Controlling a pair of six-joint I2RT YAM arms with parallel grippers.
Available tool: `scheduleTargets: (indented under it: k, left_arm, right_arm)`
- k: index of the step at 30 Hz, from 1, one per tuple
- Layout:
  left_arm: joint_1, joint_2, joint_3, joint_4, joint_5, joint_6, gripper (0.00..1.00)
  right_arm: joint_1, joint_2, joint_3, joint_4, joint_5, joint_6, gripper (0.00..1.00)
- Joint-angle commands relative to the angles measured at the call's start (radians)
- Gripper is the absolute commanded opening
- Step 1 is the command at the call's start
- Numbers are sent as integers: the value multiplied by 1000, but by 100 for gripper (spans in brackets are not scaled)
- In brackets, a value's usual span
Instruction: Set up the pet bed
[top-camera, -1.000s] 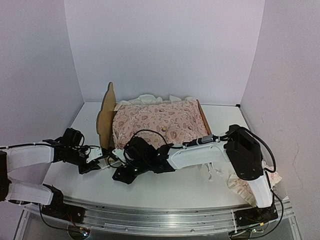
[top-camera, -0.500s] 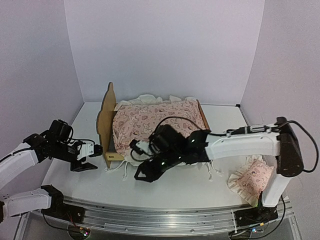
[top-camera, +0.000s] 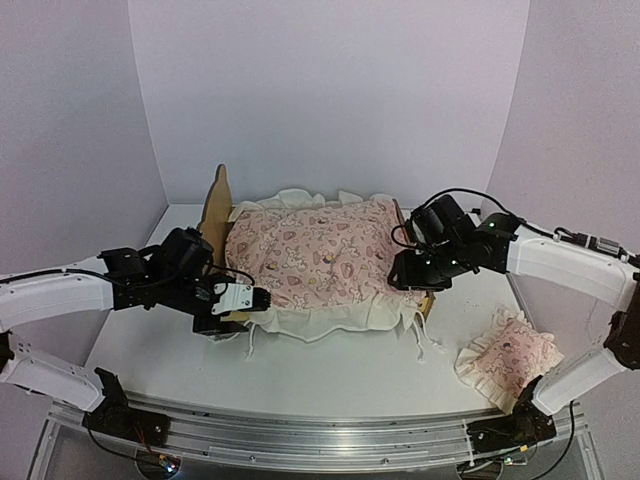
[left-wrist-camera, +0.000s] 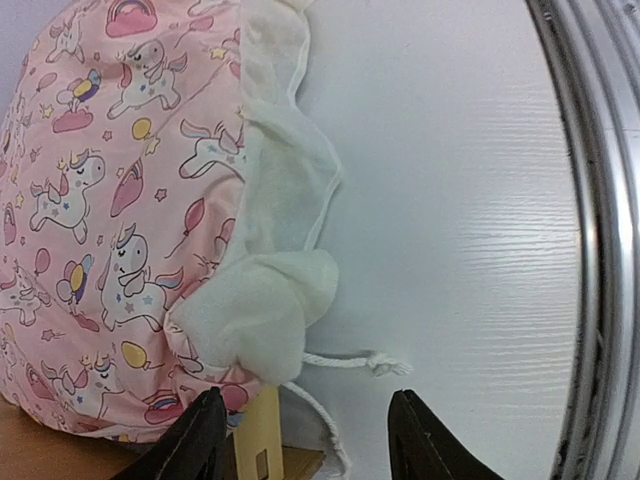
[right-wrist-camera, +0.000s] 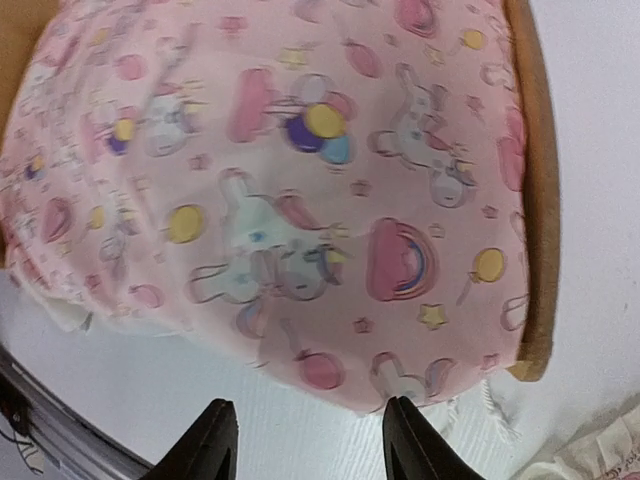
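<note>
Pet bed stood crosswise in the middle of the white table, its scalloped plywood headboard at the left end; nearest the arms' bases, on the right, a small pink ruffled pillow lay on the table, apart from the bed; further in, the left tool hung by the bed's near left corner, fingers apart with nothing between them, over a knotted white cord trailing on the table; the right tool hovered at the bed's right end, fingers likewise apart and empty; a pink printed cover with a cream ruffle lay spread over the frame, hiding its base; behind it rose pale walls.
</note>
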Motion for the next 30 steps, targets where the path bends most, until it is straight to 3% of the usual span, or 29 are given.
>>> scheduleTargets:
  k: [1, 9, 16, 19, 24, 30]
  left_arm:
    - [-5, 84, 24, 140, -135, 32, 57]
    - [-5, 191, 0, 251, -216, 85, 45]
    - [-5, 233, 8, 308, -233, 99, 13]
    - [-1, 232, 2, 296, -249, 101, 0]
    - [46, 183, 16, 214, -233, 86, 0]
    - [86, 71, 21, 78, -181, 84, 0]
  right_arm:
    - [-50, 67, 10, -46, -17, 5, 53]
    - [-128, 150, 15, -52, -46, -1, 48]
    - [-158, 195, 8, -58, -77, -3, 31]
    - [-172, 205, 17, -60, -76, -13, 18]
    - [-198, 209, 34, -79, -82, -44, 2]
    - [-224, 211, 60, -101, -90, -94, 0]
